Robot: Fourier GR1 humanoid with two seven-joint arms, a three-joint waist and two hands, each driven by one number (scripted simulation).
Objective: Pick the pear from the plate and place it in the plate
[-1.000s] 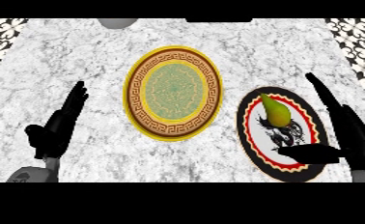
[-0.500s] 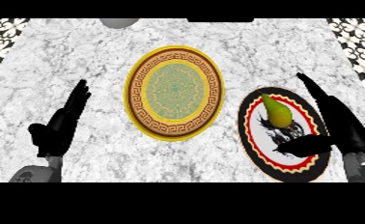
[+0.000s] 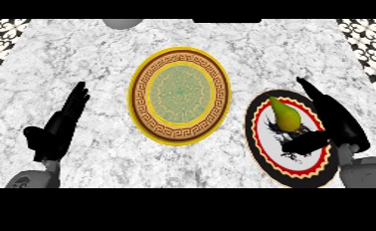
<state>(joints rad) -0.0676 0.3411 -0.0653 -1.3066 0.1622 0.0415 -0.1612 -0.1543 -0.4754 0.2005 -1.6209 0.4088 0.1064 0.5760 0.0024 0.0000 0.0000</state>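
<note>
The pear [image 3: 286,117] lies on the black-rimmed plate [image 3: 258,140], with the right hand [image 3: 334,123] beside it, fingers straight along its far side and thumb tucked below it, not closed on it. The left hand [image 3: 60,125] rests open near the lower left. If the thumb closes under the fruit's narrow end, the pear may roll aside instead of reaching the gold-rimmed plate [image 3: 141,100].

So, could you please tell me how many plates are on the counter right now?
2. A yellow-rimmed plate sits at the counter's centre, bare. A black-rimmed plate lies to its right, holding the pear, beside the right hand.
</note>
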